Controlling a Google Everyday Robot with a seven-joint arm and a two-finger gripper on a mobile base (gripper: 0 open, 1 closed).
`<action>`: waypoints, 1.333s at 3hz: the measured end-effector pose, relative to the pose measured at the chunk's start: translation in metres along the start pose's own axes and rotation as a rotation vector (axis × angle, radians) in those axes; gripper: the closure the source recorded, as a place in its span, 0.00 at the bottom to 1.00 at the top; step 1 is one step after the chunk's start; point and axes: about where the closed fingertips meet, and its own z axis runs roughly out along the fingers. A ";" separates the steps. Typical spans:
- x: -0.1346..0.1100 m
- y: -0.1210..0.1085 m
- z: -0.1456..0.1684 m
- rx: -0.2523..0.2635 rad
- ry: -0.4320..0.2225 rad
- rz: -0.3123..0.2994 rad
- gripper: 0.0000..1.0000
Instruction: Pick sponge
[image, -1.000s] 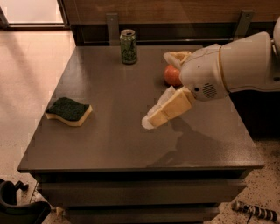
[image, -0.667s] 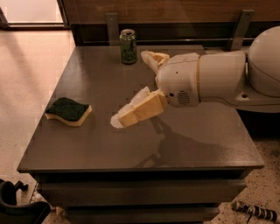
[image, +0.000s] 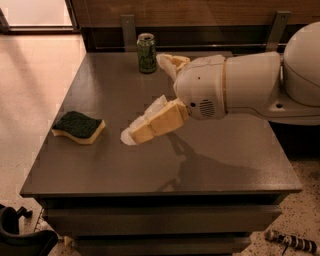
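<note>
The sponge (image: 78, 127), pale yellow foam with a dark green wavy-edged top, lies flat on the left part of the dark table (image: 215, 150). My gripper (image: 142, 98) hangs over the middle of the table, to the right of the sponge and apart from it. It is open and empty, with its pale yellow wedge fingers spread wide. The lower finger's tip (image: 131, 136) is a short way right of the sponge. The upper finger (image: 170, 62) points toward the back of the table.
A green drink can (image: 146, 52) stands upright at the table's back edge, just left of the upper finger. My white arm (image: 250, 85) covers the right rear of the table. A wood-panelled wall runs behind, tiled floor to the left.
My gripper and arm have moved left across the table, toward the sponge. The sponge and the can have not moved. An orange thing behind the arm is now hidden.
</note>
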 end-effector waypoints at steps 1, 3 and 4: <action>0.009 0.000 0.018 0.005 0.005 0.029 0.00; 0.042 0.010 0.103 -0.013 -0.038 0.072 0.00; 0.063 0.017 0.148 -0.024 -0.082 0.057 0.00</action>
